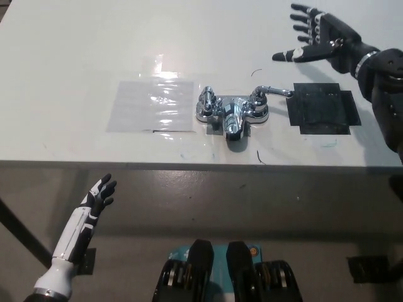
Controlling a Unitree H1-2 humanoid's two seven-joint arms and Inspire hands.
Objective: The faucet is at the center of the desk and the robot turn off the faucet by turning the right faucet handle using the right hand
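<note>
We look down on a white desk (82, 50) that fills the upper half of the view, its front edge running straight across. A clear plastic sheet (151, 106) lies flat on it left of centre and catches bright glare from overhead light. A patch of black tape (323, 108) sits on the right. We see small pen marks (259, 157) near the front edge. Below the desk, the grey floor (208, 201) lies in shadow, with a dark leg (19, 229) at lower left.
</note>
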